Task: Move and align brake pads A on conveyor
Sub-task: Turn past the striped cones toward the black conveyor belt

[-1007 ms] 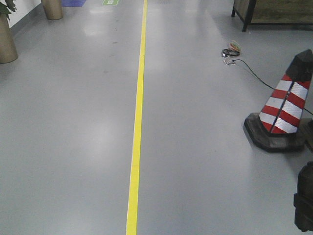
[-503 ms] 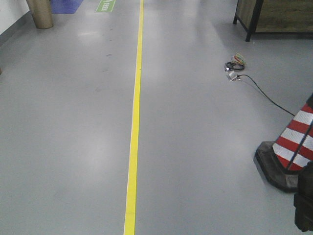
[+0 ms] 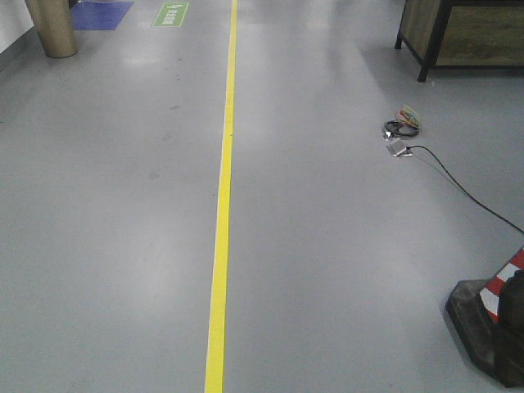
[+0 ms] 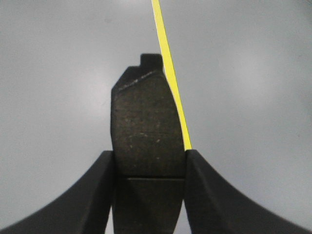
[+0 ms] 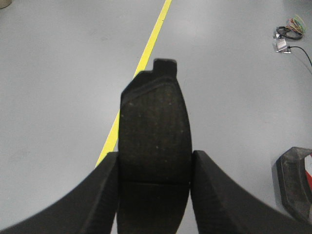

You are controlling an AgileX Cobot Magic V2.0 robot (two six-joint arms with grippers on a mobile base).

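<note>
A: Grey floor [image 3: 123, 205] fills the front view, and the striped cone [image 3: 490, 315] has slid from halfway down the right edge to the bottom right corner. What does that say?

B: The base is rolling forward along the yellow line [image 3: 223, 205]. The cable bundle [image 3: 401, 127] and the wooden cabinet [image 3: 463, 33] have drifted lower and nearer too.

A: And the arms?

B: Both carry. The left claw [image 4: 149, 155] is clamped on a brake pad [image 4: 146, 117], its fingers pressing the pad's long sides, with the notched end pointing away from the wrist. The right claw [image 5: 155, 155] grips a second brake pad [image 5: 155, 117] the same way. Both pads hang above the bare floor, touching nothing else.

A: Where is the conveyor?

B: It is not in any view, nor are the other two pads. This looks like a transport leg: nothing is placed or aligned yet, and that can only start once the belt comes into sight.

A: Any worry?

B: The cone passes close on the right, so the base likely needs to hold its line. Both grips look centred and firm.
</note>
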